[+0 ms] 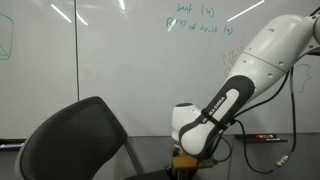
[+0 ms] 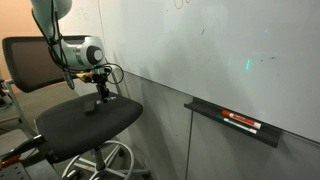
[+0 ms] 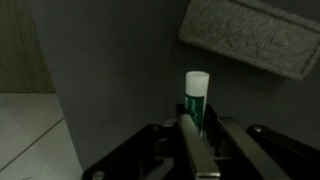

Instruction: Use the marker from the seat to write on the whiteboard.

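The seat is a black office chair, seen in both exterior views [image 1: 75, 140] [image 2: 90, 118]. My gripper [image 2: 103, 93] hangs just over the seat cushion, fingers pointing down; in an exterior view [image 1: 185, 155] it sits low to the right of the backrest. In the wrist view the gripper [image 3: 206, 119] has its fingers drawn close around the marker [image 3: 196, 95], a slim pen with a white cap and a green label that sticks out past the fingertips against the dark seat. The whiteboard [image 1: 120, 60] [image 2: 220, 50] fills the wall behind, with teal-green writing near its top.
A ledge [image 2: 205, 108] under the whiteboard holds small red-and-dark items [image 2: 240, 122], which also show in an exterior view [image 1: 265, 139]. The chair backrest [image 2: 30, 60] rises beside the arm. A grey textured surface [image 3: 255, 40] fills the wrist view's upper right.
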`<state>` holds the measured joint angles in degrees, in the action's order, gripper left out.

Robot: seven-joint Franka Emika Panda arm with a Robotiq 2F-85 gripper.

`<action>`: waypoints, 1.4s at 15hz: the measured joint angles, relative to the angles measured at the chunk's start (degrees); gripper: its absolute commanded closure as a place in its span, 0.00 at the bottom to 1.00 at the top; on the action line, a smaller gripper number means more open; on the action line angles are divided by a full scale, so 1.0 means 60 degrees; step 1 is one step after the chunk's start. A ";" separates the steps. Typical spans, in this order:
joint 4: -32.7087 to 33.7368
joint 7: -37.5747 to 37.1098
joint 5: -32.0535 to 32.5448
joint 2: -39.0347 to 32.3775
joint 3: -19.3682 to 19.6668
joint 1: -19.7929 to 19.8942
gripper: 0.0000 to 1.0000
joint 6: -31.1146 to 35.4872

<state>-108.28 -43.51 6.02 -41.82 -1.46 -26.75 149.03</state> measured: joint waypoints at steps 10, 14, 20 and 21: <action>-0.1273 0.1091 -0.0779 0.3386 -0.0685 0.0738 0.93 -0.1833; -0.1567 0.1203 -0.0799 0.4629 -0.0747 0.0983 0.93 -0.2545; -0.1611 0.1827 -0.0741 0.5740 -0.0755 0.1425 0.94 -0.2847; -0.1607 0.1981 -0.0742 0.5835 -0.0762 0.1495 0.94 -0.2847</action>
<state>-117.92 -31.63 1.57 -6.81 -6.03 -17.78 131.95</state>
